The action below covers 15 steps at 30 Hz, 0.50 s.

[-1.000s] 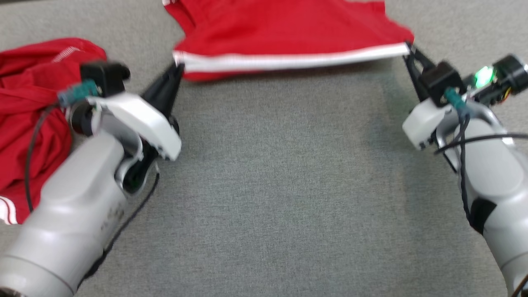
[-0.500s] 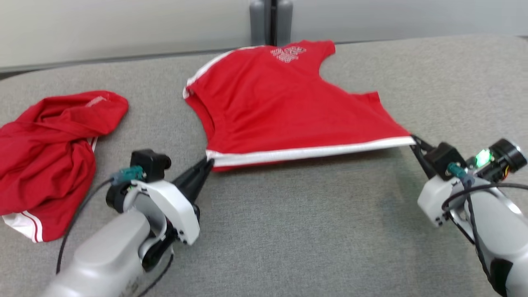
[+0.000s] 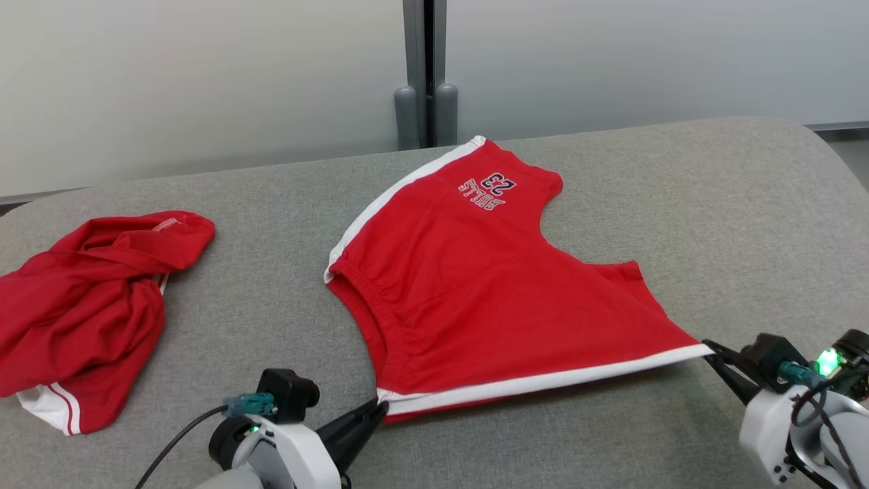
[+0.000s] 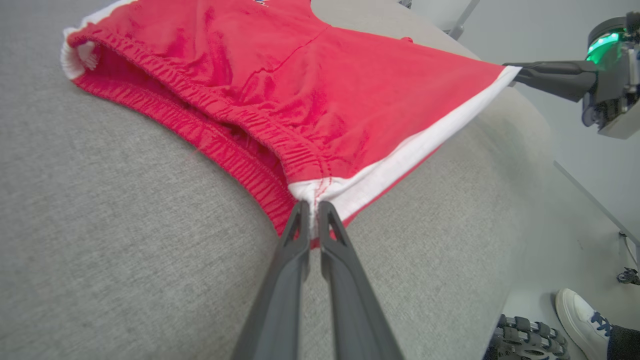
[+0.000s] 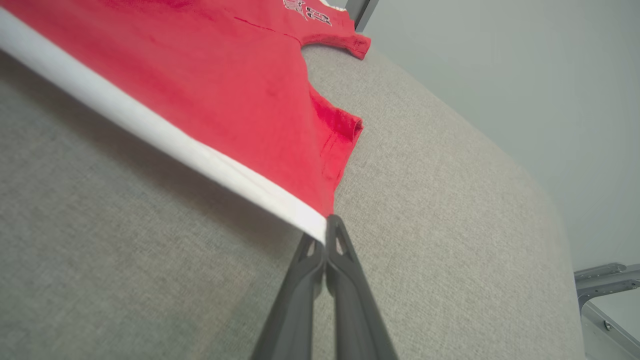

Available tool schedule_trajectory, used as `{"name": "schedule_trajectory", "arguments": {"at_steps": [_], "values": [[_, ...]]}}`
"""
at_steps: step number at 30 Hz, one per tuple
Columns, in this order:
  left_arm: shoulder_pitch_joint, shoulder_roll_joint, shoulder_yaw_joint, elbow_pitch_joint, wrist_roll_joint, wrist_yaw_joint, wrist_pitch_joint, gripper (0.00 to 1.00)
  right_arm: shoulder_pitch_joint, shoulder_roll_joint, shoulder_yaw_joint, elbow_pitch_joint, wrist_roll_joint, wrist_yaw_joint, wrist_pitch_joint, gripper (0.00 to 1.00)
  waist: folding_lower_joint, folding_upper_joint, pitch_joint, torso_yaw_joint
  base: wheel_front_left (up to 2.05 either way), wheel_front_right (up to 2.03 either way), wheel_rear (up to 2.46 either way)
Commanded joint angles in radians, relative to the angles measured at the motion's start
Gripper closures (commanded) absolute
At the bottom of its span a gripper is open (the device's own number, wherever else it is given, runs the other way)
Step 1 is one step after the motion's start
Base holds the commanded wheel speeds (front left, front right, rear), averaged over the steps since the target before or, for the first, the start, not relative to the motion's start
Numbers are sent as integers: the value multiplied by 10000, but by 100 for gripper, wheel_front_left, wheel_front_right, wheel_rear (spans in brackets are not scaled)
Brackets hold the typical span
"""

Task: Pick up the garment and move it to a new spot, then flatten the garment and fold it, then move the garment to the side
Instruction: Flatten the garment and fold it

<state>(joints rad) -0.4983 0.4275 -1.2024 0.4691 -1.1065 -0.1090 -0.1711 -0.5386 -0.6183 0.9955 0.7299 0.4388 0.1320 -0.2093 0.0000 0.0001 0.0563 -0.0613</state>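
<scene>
Left gripper (image 3: 380,407) was clamped shut on the near-left corner of the shorts (image 3: 489,299), where the waistband (image 3: 366,299) met the white stripe (image 3: 543,384). In the left wrist view you could see the cloth pinched between the two fingertips (image 4: 311,206). Right gripper (image 3: 709,345) was likewise closed on the other end of that stripe, at the leg hem, its tips nipping the white edge (image 5: 326,231).

Position of the work:
- The shorts lay spread near the middle of the grey pad (image 3: 679,204), printed leg farthest from you.
- The stripe ran taut between the two grippers and appeared to be raised just off the pad, with a shadow beneath it. The far part rested on the pad.
- A second red garment (image 3: 88,305) lay crumpled at the left, well apart.

Step in hand, as judged: you were flattening the shorts at the new spot. Folding had not begun.

Next move, as judged: lower both grippers together until the stripe rests on the pad, holding the tension across it, and only then release. Note that the waistband side was puckered, so a light outward pull at the left corner would probably be needed. Uneven lowering would likely leave a crease along the near edge.
</scene>
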Motion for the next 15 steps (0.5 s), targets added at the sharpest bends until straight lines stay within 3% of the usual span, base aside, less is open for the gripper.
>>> {"name": "schedule_trajectory", "arguments": {"at_steps": [1, 9, 15], "values": [[215, 216, -21, -242, -43, 135, 86, 100, 163, -481, 301, -349, 376, -24, 151, 100, 0, -1, -65, -51, 0, 0, 0], [1167, 937, -400, -2281, -155, 671, 1002, 100, 470, -2797, 1988, -3015, 1915, -26, 841, 100, 0, -1, -284, -143, 0, 0, 0], [1295, 1386, -394, -3522, 69, 1130, 1367, 100, 47, -4108, 2118, -4414, 2322, -26, 1322, 100, 0, -1, -337, -38, 0, 0, 0]]}}
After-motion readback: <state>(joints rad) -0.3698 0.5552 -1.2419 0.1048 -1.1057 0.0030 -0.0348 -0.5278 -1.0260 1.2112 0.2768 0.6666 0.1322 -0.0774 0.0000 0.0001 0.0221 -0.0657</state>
